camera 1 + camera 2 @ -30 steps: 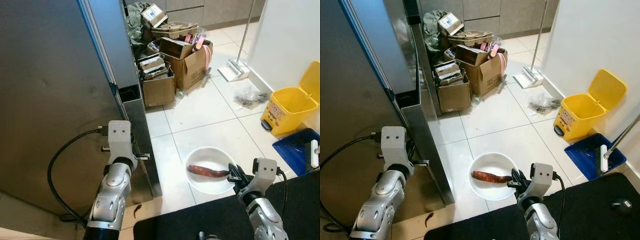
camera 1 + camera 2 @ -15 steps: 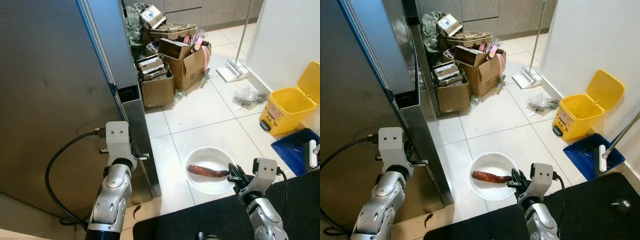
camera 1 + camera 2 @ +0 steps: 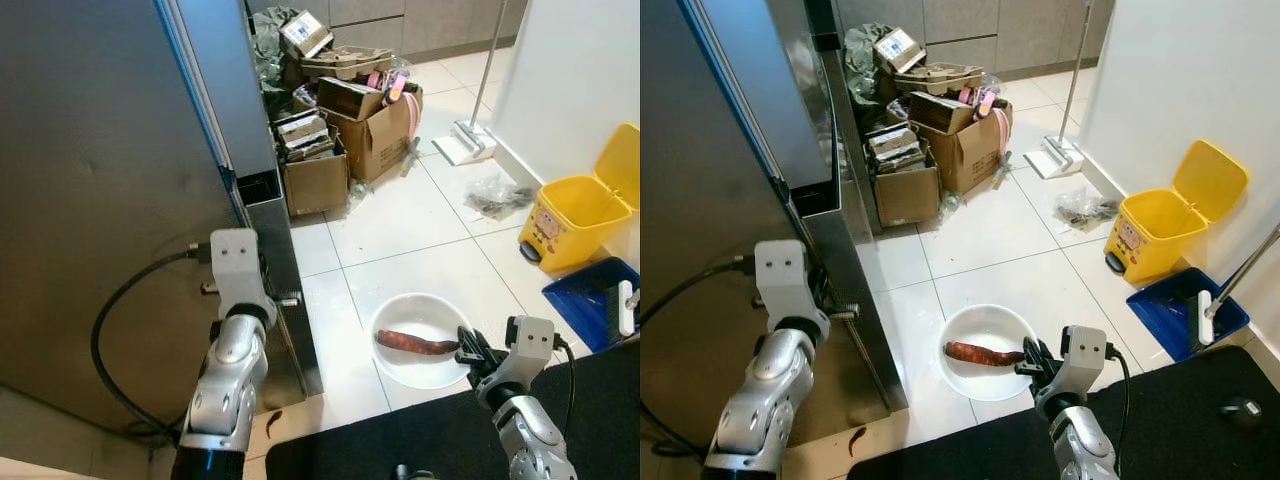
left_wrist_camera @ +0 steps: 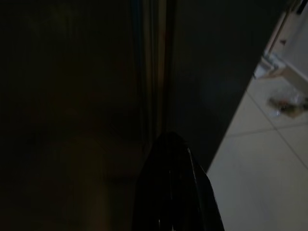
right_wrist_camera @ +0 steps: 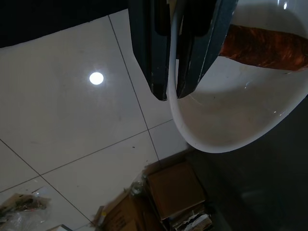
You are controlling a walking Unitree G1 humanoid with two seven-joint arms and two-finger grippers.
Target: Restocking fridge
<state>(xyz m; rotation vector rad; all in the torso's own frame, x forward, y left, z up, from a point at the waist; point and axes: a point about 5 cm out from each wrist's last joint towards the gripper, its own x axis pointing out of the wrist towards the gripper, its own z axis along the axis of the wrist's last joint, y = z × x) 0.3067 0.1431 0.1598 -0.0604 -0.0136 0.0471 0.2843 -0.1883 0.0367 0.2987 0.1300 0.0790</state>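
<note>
Right wrist view: right tool (image 5: 172,94) pinches white bowl (image 5: 231,120) rim

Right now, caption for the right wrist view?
Right gripper clamped on the rim of a white bowl holding a sweet potato, above tiled floor.

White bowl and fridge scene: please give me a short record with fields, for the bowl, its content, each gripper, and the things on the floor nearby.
bowl: white bowl, held up above the tiled floor
content: one reddish-brown sweet potato lying in the bowl
right gripper: shut on the bowl's rim, one finger inside, one outside
left gripper: at the fridge door's edge; finger state unclear
nearby: cardboard boxes, yellow bin, blue dustpan
</note>
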